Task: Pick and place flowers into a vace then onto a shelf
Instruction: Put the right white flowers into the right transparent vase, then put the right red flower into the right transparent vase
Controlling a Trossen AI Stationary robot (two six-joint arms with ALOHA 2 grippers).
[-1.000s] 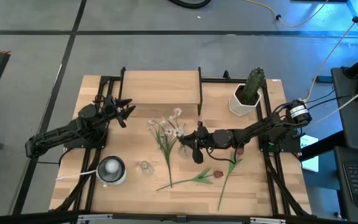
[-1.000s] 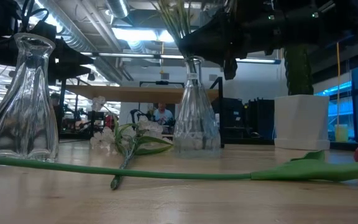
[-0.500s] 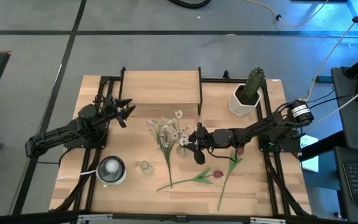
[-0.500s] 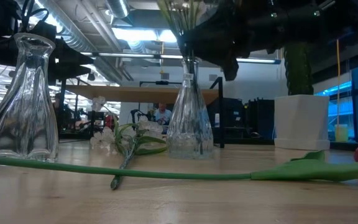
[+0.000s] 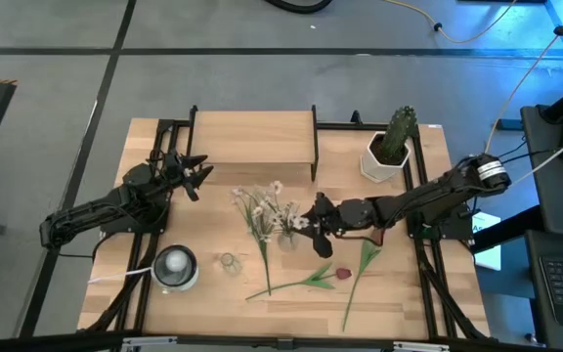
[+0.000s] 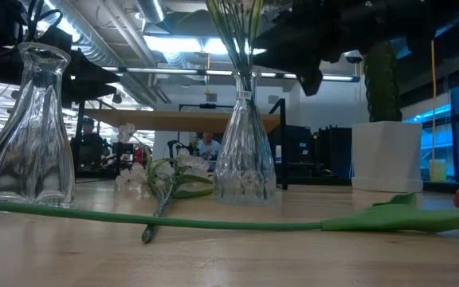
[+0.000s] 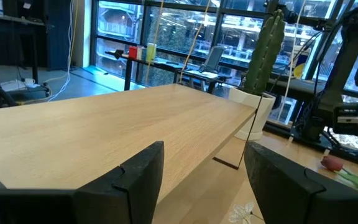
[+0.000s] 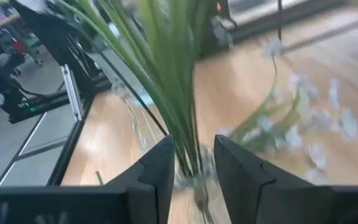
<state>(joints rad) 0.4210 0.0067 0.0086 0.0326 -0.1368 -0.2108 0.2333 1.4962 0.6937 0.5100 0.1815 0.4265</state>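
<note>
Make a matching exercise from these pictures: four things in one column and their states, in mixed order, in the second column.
Things:
1. clear glass vase in the middle
2. clear glass vase at the low view's left edge
3. thin green flower stem with a dark red bud
4. green cactus

States:
A. lies flat on the tabletop
B. holds green stems
C. stands empty
D. stands in a white pot

Pairs: 1-B, 2-C, 3-A, 4-D
</note>
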